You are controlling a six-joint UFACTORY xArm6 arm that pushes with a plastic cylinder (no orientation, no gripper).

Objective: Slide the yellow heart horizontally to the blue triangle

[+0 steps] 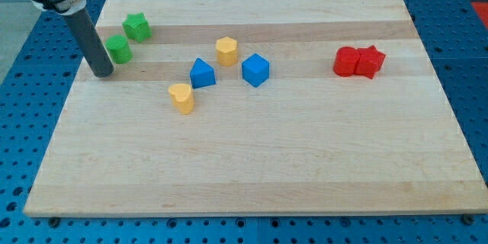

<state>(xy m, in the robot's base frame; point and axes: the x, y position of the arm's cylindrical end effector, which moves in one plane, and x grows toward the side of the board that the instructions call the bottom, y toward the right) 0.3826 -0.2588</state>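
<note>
The yellow heart (pixel 181 97) lies on the wooden board left of centre. The blue triangle (pixel 201 72) sits just up and to the right of it, a small gap apart. My tip (pixel 101 72) rests on the board near the left edge, well to the left of the yellow heart and right beside the green block (pixel 118 48).
A yellow hexagon-like block (pixel 226 50) and a blue cube (pixel 255 69) stand right of the blue triangle. A green star (pixel 136 27) is at the upper left. Two red blocks (pixel 358 62) touch each other at the right. The board (pixel 252 160) lies on a blue perforated table.
</note>
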